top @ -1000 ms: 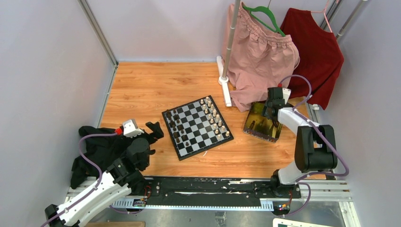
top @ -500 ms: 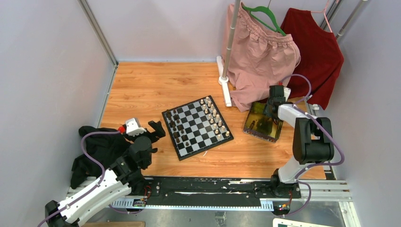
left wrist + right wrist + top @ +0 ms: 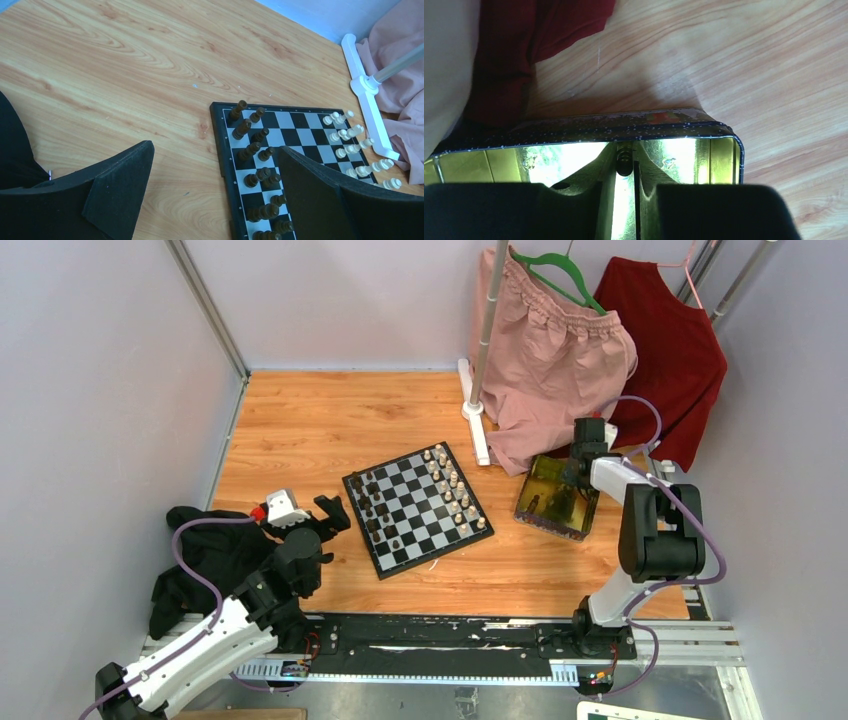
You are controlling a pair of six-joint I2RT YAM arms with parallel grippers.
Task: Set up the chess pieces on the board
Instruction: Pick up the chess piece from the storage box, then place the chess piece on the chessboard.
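Note:
The board [image 3: 417, 507] lies mid-table, with dark chess pieces [image 3: 372, 505] along its left side and cream pieces [image 3: 455, 485] along its right. My left gripper [image 3: 325, 515] hovers open just left of the board. In the left wrist view its fingers straddle the board's edge [image 3: 221, 150] and the dark pieces [image 3: 250, 130]. My right gripper [image 3: 575, 475] reaches down into the gold tray [image 3: 545, 520]. In the right wrist view the right gripper [image 3: 626, 155] has narrowed onto one dark chess piece [image 3: 622, 167] against the tray's far wall [image 3: 624, 127].
A black cloth [image 3: 205, 560] is heaped beside the left arm. Pink shorts [image 3: 550, 370] and a red garment [image 3: 665, 350] hang on a rack whose white foot [image 3: 470, 410] stands behind the board. The red cloth [image 3: 524, 45] lies just beyond the tray.
The right gripper's jaws have closed in from wide to a narrow gap around the dark piece, and it has shifted slightly deeper in the tray. The left arm has barely moved.

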